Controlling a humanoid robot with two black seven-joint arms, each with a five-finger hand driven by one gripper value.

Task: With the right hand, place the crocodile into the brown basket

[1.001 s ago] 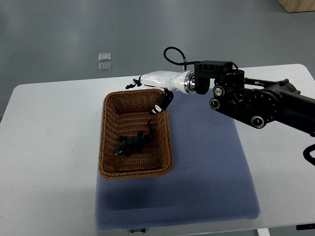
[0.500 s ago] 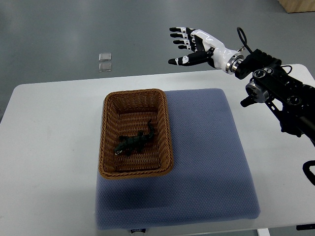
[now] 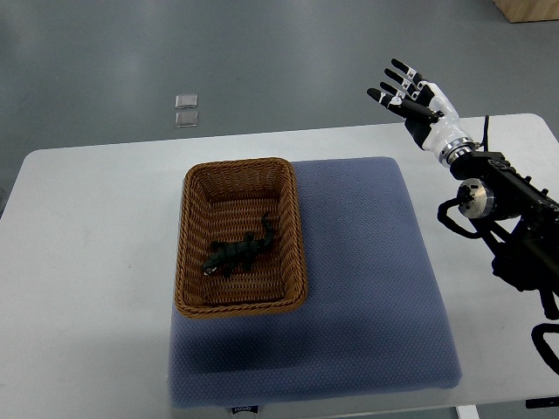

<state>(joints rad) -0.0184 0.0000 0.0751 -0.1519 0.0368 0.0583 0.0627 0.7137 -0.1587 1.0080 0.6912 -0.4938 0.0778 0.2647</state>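
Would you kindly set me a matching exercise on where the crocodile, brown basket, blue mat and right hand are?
1 crocodile
2 brown basket
3 blue mat
4 right hand

A on the white table
B far right, raised, fingers spread
C in the basket
D on the mat's left part

Pairs: 1-C, 2-D, 3-A, 4-B

A dark toy crocodile [image 3: 238, 253] lies inside a brown wicker basket [image 3: 187, 229], its head toward the near left corner. The basket stands on the left part of a blue mat [image 3: 367, 288] spread over a white counter [image 3: 87, 262]. At upper right the robot's right hand [image 3: 424, 110], fingers spread and empty, is raised over the counter's far edge, well apart from the basket. Two small clear squares [image 3: 186, 110] lie on the grey floor [image 3: 262, 52] beyond.
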